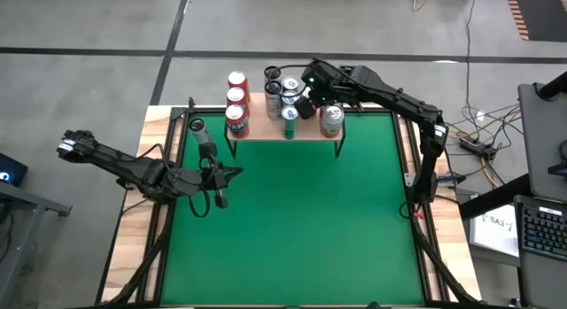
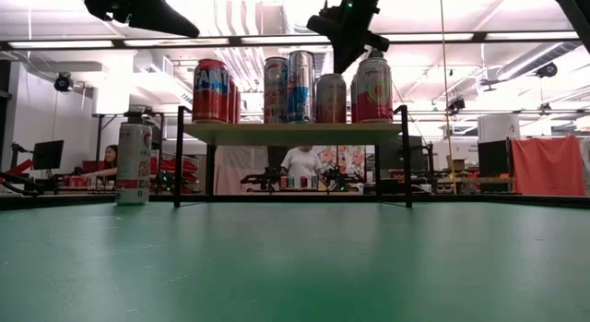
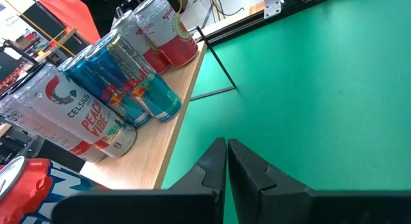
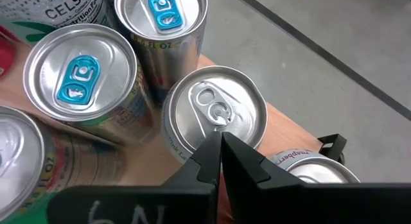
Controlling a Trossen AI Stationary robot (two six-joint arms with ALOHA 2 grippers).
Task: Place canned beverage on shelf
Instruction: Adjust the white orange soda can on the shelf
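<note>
The shelf (image 1: pixel 310 132), a light wood top on thin black legs, stands at the table's far edge and carries several upright cans (image 2: pixel 300 87). My right gripper (image 4: pixel 220 142) is shut and points down over a silver-topped can (image 4: pixel 218 112) near the shelf's middle; it also shows in the high view (image 1: pixel 304 105) and the low view (image 2: pixel 343 64). Another can (image 1: pixel 197 126) stands upright on the green table to the left of the shelf (image 2: pixel 134 162). My left gripper (image 3: pixel 227 146) is shut and empty, raised above the table in front of the shelf's left end (image 1: pixel 235 173). My right gripper's shut fingertips (image 4: pixel 209 153) stand from above over the near rim of the silver-topped can's lid (image 4: pixel 205 131). I cannot tell whether they touch it. The can stands upright on the shelf.
Red cans (image 1: pixel 236 98) fill the shelf's left end, and a can (image 1: pixel 331 120) stands at its right front. Cans stand close on both sides of my right gripper. The green table (image 1: pixel 310 229) spreads out in front of the shelf. A person (image 2: pixel 301 163) shows in the room behind.
</note>
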